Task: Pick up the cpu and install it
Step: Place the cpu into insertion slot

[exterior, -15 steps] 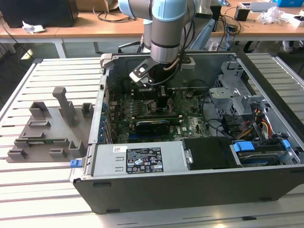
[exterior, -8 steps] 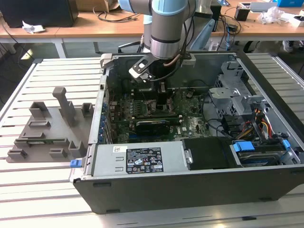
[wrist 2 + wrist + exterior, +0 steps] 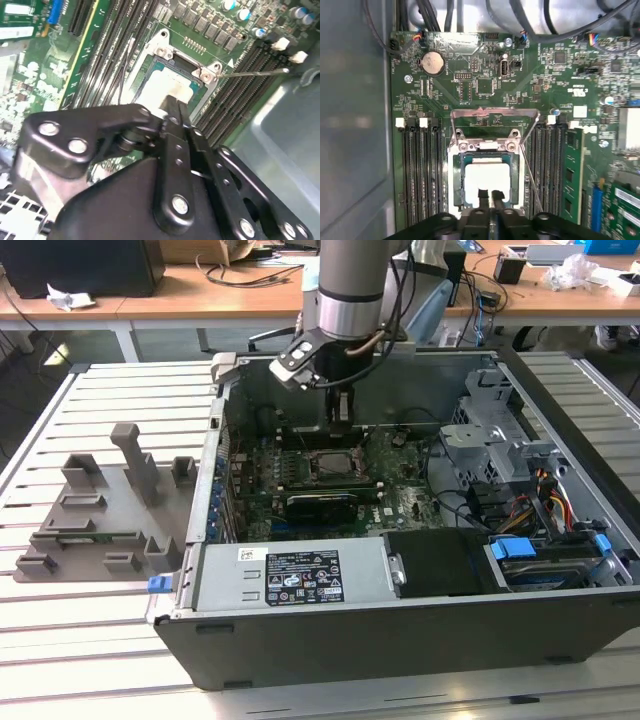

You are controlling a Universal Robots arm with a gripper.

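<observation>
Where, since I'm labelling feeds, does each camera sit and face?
Exterior view: off the arm, looking down into the open computer case; shows the arm and gripper.
First wrist view: on the arm, facing squarely onto the motherboard, gripper showing.
Second wrist view: on the arm, slanting along the gripper.
Both wrist views share the cpu at the gripper.

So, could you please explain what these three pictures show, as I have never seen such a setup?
This is one robot arm with a gripper, reaching into an open computer case on a slatted metal table. One camera watches from outside; two ride near the wrist. In both wrist views the cpu, the shiny square, sits inside the socket frame under the gripper; whether it is held I cannot tell. A grey holder tray lies beside the case.
</observation>
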